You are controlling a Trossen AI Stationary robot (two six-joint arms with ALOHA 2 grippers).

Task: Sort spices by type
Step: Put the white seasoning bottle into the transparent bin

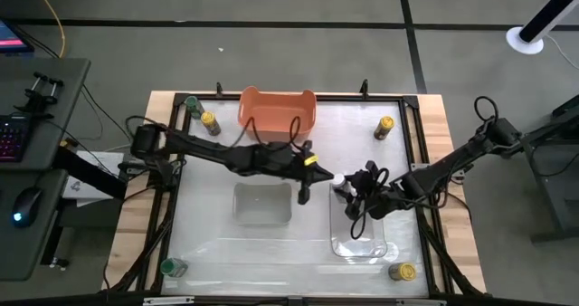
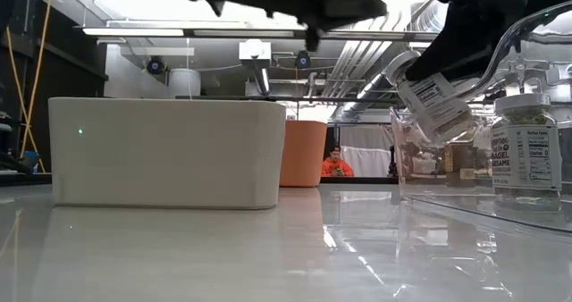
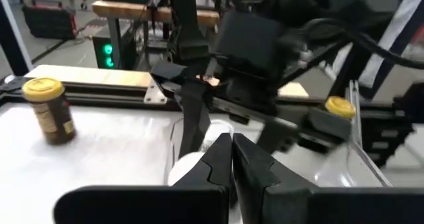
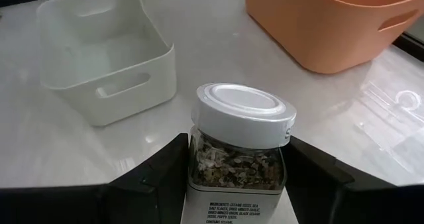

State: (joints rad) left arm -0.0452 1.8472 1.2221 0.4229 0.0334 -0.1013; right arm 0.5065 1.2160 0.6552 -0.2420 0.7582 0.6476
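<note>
Three yellow-capped jars (image 1: 384, 128), two green-capped (image 1: 172, 268), one white-capped (image 4: 239, 142).

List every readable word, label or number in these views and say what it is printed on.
"BAGEL SESAME": partly legible on the label of the spice jar standing at the right in the low view.
"SESAME SEEDS, SEA...": start of the ingredient print on the white-capped jar held in the right gripper; the other lines are too small.
The same jar's tilted label in the low view: blurred.
Yellow-capped jar: label unreadable.
Nothing on the bins.
</note>
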